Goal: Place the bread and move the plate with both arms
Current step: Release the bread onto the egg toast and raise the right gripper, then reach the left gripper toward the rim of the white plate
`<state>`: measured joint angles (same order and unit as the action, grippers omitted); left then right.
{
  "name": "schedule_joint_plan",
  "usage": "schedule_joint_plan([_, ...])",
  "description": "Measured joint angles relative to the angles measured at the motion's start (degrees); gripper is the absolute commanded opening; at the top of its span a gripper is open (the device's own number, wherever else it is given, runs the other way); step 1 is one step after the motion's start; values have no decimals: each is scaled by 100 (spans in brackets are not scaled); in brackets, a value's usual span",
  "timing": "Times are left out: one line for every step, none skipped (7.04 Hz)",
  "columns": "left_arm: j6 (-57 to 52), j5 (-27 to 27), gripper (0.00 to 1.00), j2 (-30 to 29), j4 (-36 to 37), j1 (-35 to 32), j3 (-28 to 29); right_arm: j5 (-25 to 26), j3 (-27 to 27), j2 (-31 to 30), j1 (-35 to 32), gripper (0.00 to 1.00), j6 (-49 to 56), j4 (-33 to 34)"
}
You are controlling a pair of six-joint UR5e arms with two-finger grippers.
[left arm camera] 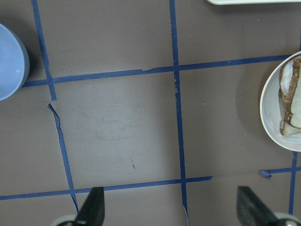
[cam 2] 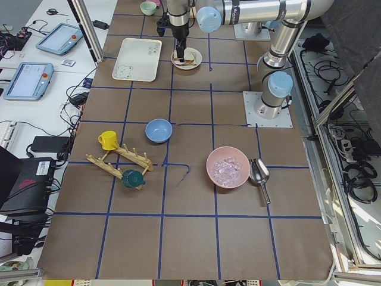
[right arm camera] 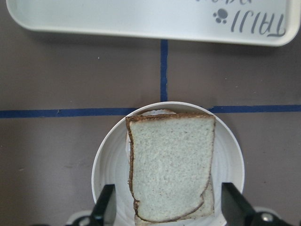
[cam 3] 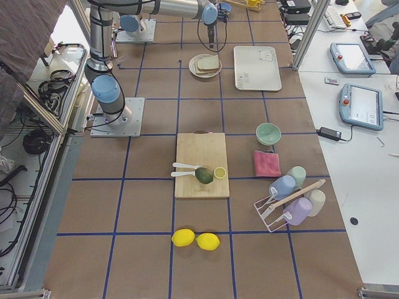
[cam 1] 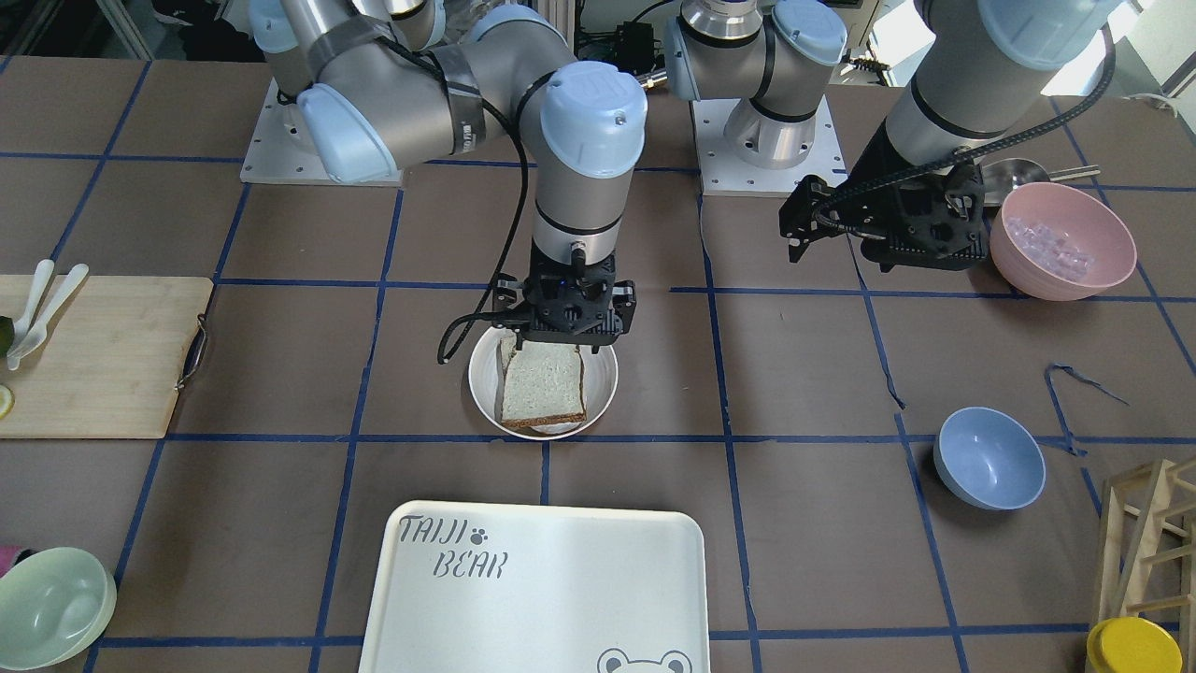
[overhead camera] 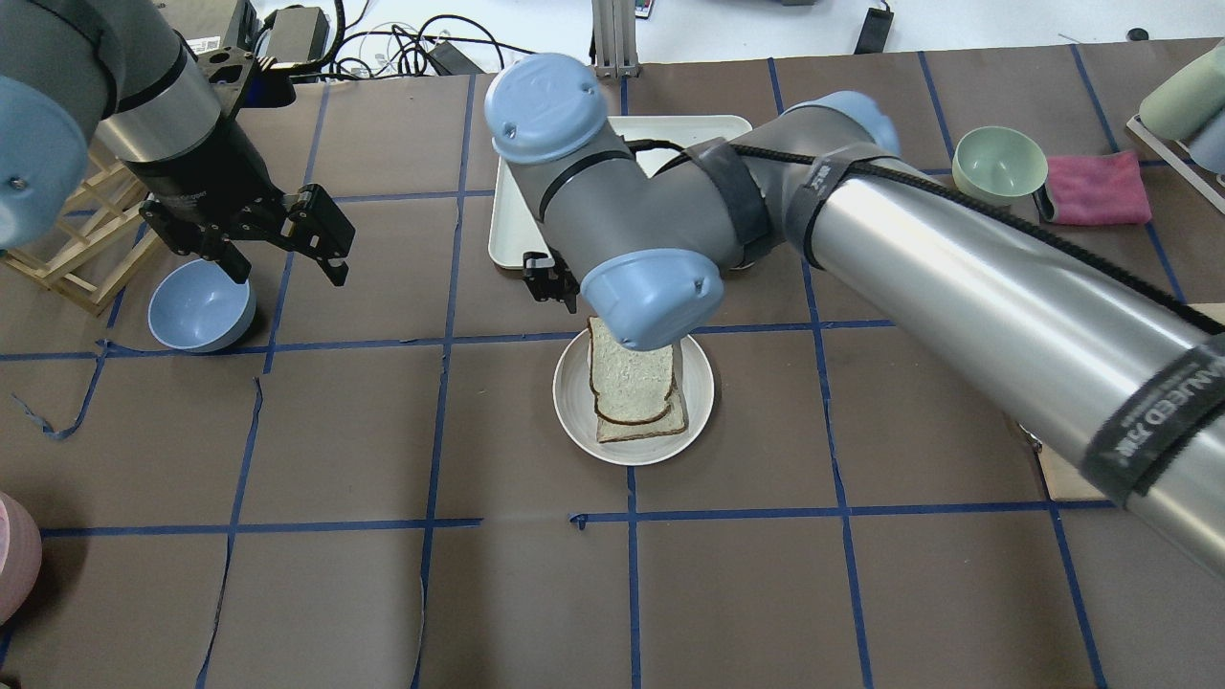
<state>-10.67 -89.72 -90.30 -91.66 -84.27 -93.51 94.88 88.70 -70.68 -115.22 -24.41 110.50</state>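
Note:
The dark-crusted bread (cam 1: 544, 383) lies flat on top of a squarer, lighter slice (overhead camera: 660, 427) on the round cream plate (cam 1: 481, 393). My right gripper (cam 1: 565, 344) hovers straight above the plate's robot-side half. In the right wrist view its fingers (right arm camera: 106, 207) stand wide apart on either side of the bread (right arm camera: 169, 165) and do not touch it. My left gripper (cam 1: 888, 245) is open and empty above bare table. In the left wrist view its fingers (left arm camera: 94, 207) are spread, with the plate (left arm camera: 270, 117) at the right edge.
The "TAIJI BEAR" tray (cam 1: 542, 579) lies just beyond the plate. A blue bowl (cam 1: 989, 458) sits near my left gripper, and a pink bowl (cam 1: 1062, 238) and a wooden rack (cam 1: 1149, 533) are further out. A cutting board (cam 1: 93, 355) and a green bowl (cam 1: 51, 608) are on my right.

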Motion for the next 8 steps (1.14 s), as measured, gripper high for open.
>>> schedule_joint_plan([18,4,100,-37,8,10,-1,-273,-163,-194,489,100,662,-413])
schedule_joint_plan([6,8,100,-63,35,19,1,-479,-378,-467,953,100,1286,-1016])
schedule_joint_plan([-15,15,100,-82,62,21,3,-562,-544,-772,1283,100,1761,-1575])
schedule_joint_plan([-28,19,100,-114,86,23,-15,-589,-615,-1063,1488,100,2126,-1919])
schedule_joint_plan([-11,18,100,-178,98,24,-74,-602,-631,-1268,1583,100,2337,-2069])
schedule_joint_plan([22,-24,100,-255,117,24,-173,-582,-633,-1373,1671,100,2446,-2124])
schedule_joint_plan([40,-101,100,-323,205,24,-247,-583,-635,-1418,1815,100,2486,-2092])
schedule_joint_plan([62,-98,100,-427,469,12,-300,-588,-640,-1438,1952,100,2506,-2015])
